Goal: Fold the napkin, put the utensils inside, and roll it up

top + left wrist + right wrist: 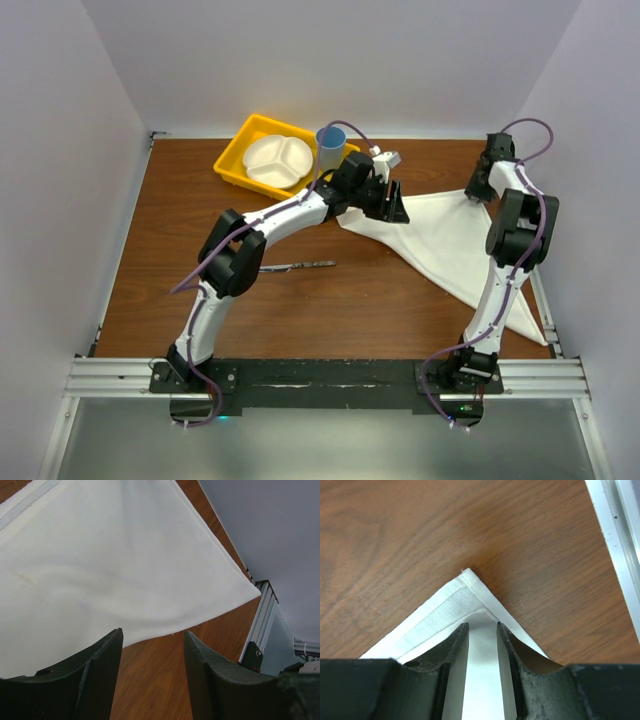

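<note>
Left gripper (152, 636): jaws released, bare table (150, 685) between them, napkin (110, 565) edge just ahead of tips.
Right gripper (482, 626): jaws narrowly parted astride a napkin corner; cannot tell whether they pinch it.
Risk: thin cloth slips free on lift, or the fold goes skewed.
Knife (300, 266) well apart from both.
Cloth beneath right jaws hidden.

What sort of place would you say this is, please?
Probably a robotics lab test cell: a wooden table boxed in by plain white walls, an aluminium rail along its near edge, and a yellow tray holding a white divided plate.
</note>
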